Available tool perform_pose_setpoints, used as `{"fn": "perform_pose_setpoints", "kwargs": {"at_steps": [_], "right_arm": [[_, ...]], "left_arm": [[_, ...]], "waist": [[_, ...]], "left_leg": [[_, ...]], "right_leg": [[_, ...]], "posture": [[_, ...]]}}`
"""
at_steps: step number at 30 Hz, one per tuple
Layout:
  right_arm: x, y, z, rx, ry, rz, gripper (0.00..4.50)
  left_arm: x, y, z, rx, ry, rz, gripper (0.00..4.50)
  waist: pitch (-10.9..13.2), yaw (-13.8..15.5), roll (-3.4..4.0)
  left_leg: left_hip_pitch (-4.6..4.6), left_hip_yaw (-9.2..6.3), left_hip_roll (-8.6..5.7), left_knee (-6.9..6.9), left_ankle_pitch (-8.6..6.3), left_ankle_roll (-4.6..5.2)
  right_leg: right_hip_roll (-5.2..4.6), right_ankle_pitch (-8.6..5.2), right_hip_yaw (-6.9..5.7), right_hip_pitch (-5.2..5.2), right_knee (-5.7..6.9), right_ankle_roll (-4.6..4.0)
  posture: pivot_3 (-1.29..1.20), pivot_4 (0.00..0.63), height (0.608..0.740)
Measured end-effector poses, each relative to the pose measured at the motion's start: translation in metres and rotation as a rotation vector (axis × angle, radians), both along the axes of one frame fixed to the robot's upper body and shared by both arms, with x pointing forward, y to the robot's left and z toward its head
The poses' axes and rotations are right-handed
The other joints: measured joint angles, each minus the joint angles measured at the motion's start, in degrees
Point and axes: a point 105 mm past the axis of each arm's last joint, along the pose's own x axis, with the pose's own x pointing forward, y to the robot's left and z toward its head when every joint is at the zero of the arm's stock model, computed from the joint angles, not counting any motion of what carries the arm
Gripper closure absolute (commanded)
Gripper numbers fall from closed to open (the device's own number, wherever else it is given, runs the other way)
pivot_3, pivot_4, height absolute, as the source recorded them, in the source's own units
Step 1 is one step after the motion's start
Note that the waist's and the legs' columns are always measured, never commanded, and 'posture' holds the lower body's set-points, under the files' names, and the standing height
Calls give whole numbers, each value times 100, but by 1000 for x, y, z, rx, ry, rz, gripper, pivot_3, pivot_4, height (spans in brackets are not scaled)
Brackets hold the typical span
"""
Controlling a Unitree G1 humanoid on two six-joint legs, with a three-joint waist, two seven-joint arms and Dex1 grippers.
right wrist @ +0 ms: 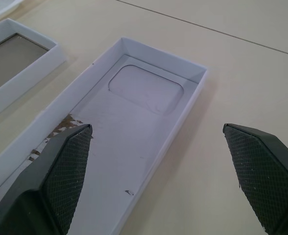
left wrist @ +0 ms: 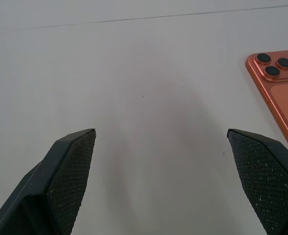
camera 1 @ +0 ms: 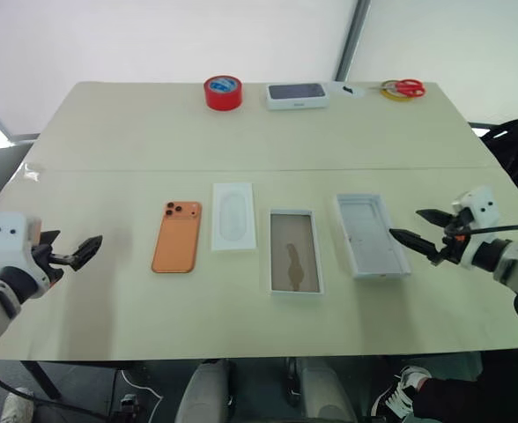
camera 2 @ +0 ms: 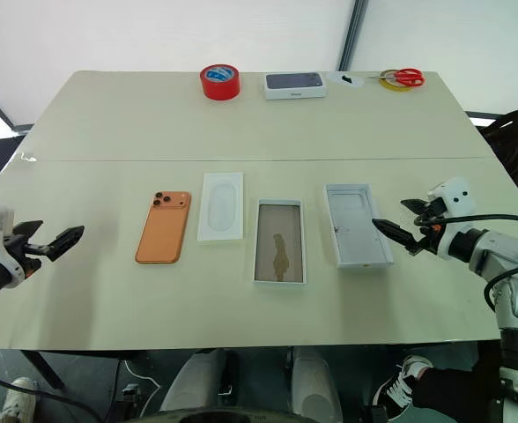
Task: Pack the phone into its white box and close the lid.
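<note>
Four flat things lie in a row across the near half of the tabletop (camera 1: 109, 141): from the robot's left, the phone (camera 1: 177, 236), a white card (camera 1: 233, 216) with an oval outline, the box (camera 1: 295, 251) and the lid (camera 1: 371, 235). The phone lies back up, orange, its three-lens cluster at the far left corner, clear of the card beside it. The card sits a little farther back than its neighbours. The box lies open with its brownish-tan inside up and a darker mark on its floor; it holds nothing. The lid lies inside-up, pale grey-white with a raised rim and a rounded-rectangle recess near its far end, just to the right of the box and apart from it. The left tool (camera 1: 70, 251) hovers over bare tabletop well to the left of the phone, its two black fingers spread wide with nothing between them; its wrist view shows the phone's camera corner off to one side. The right tool (camera 1: 423, 231) hovers at the lid's right edge, fingers likewise spread wide and empty, one fingertip (right wrist: 68, 161) over the lid's inside and the other over the tabletop next to it. At the far edge stand a red tape roll (camera 1: 223, 92), a white box with a dark top (camera 1: 297, 95), and red-handled scissors (camera 1: 403, 88) beside a yellowish ring
</note>
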Motion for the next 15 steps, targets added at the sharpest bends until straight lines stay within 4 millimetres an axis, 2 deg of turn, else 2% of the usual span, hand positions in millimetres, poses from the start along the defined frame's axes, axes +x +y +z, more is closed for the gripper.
{"fn": "perform_pose_setpoints", "kwargs": {"at_steps": [11,15], "right_arm": [[8,9,10,-1,-30,31,28],[11,17,12,-3,-36,59,28]], "left_arm": [[2,-7,5,0,-14,-13,0],[9,-24,8,-8,-28,-65,0]], "waist": [[0,3,0],[0,14,0]], "left_leg": [[0,-1,0,0,0,0],[0,-1,-2,2,0,0]], "right_leg": [[0,0,0,0,1,0],[-1,1,0,4,0,0]], "posture": [[0,150,732],[0,150,732]]}}
